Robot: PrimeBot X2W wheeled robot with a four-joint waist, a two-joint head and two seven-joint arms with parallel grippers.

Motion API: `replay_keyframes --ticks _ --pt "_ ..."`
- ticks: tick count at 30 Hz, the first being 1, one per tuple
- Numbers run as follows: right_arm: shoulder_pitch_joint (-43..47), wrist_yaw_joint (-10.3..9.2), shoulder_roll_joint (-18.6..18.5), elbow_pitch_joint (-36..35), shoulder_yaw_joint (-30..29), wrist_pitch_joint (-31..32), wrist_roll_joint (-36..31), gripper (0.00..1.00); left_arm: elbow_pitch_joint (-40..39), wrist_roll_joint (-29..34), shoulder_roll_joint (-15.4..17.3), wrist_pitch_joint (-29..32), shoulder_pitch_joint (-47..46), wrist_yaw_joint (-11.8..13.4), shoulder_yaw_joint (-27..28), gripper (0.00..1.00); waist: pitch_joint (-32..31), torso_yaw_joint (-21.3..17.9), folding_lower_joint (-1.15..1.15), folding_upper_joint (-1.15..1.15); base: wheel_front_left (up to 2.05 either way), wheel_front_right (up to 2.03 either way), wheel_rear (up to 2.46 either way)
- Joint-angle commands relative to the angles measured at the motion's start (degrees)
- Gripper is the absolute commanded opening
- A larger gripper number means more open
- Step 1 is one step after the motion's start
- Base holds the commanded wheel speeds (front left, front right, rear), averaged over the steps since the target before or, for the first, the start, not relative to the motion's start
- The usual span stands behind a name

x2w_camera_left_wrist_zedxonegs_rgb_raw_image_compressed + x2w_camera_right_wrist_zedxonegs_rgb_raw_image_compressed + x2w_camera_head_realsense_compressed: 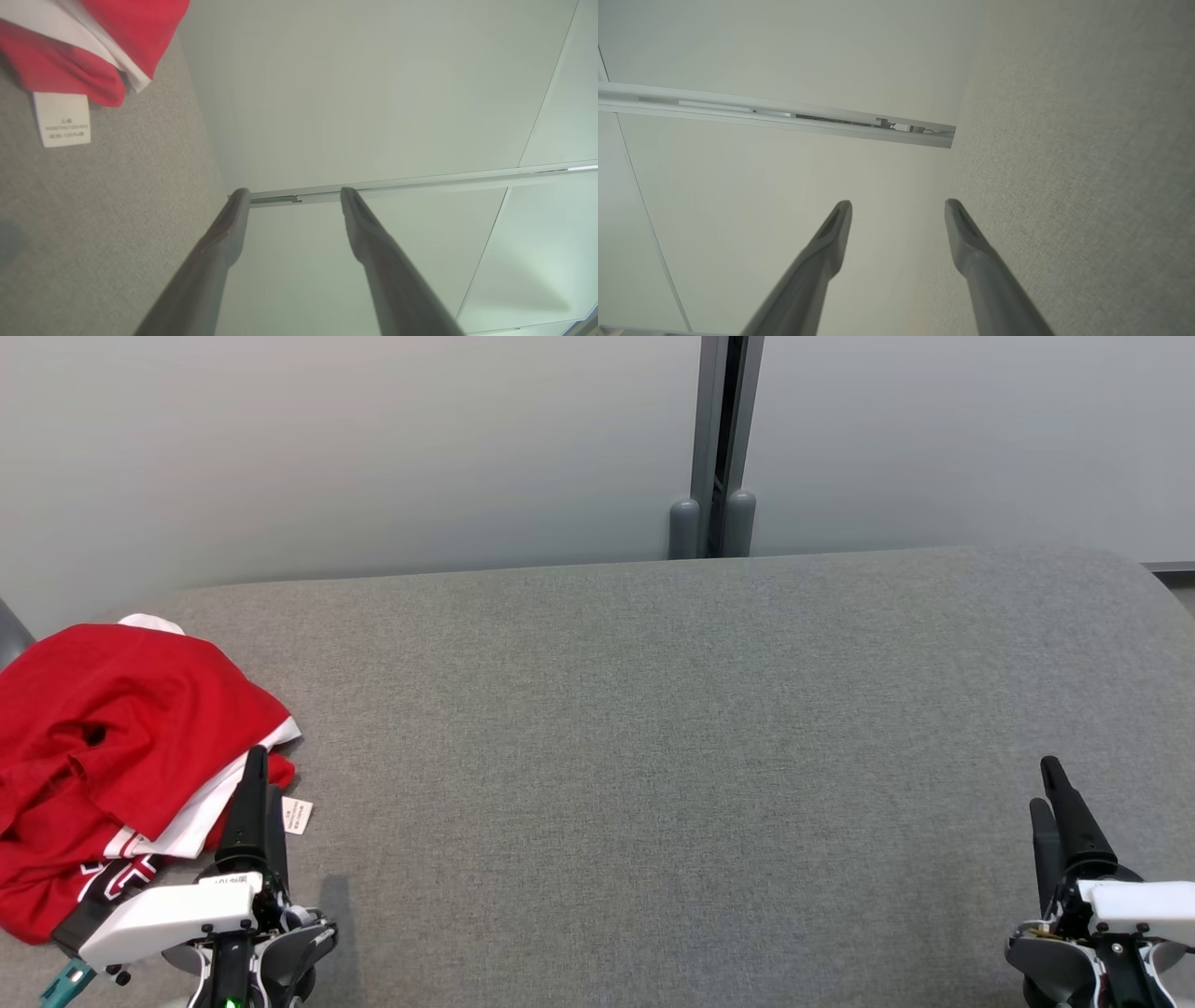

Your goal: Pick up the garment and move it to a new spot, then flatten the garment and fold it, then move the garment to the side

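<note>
Left gripper (264,775) is holding its two dark fingers spread apart, with nothing between them, at the near right edge of the garment (121,747). From the head view it is hard to tell whether a finger is touching the cloth, though the left wrist view suggests a gap. The red garment, with white lining and a dark printed panel, is lying crumpled at the far left of the grey fabric surface (653,756). Its white care label (297,815) is resting flat just beside the red hem. Right gripper (1046,782) is also keeping its fingers parted and is gripping nothing, well apart at the right side. A pale wall (373,448) and a grey post (714,429) are standing behind the surface.
</note>
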Motion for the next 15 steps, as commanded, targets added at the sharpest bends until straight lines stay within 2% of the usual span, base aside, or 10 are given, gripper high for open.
replay_keyframes --ticks 1,9,15 --pt "-2.0 0.08 -0.7 -0.8 0.3 -0.7 -1.2 1.0 -1.2 0.6 0.5 -0.3 -0.6 -0.2 0.5 1.0 0.0 0.0 0.0 0.0 0.0 0.0 0.0" --pt "-3.0 0.09 -0.6 -2.0 -0.2 -2.7 -10.4 1.0 -2.2 6.8 0.6 -2.1 -0.1 -0.2 2.2 1.0 -0.3 0.2 0.0 0.0 0.0 0.0 0.0" --pt "-3.7 0.09 -0.8 -4.7 1.3 -4.1 -20.0 1.0 -4.7 12.9 0.7 -3.3 0.2 -0.2 3.6 1.0 -0.4 0.4 0.0 0.0 0.0 0.0 0.0"
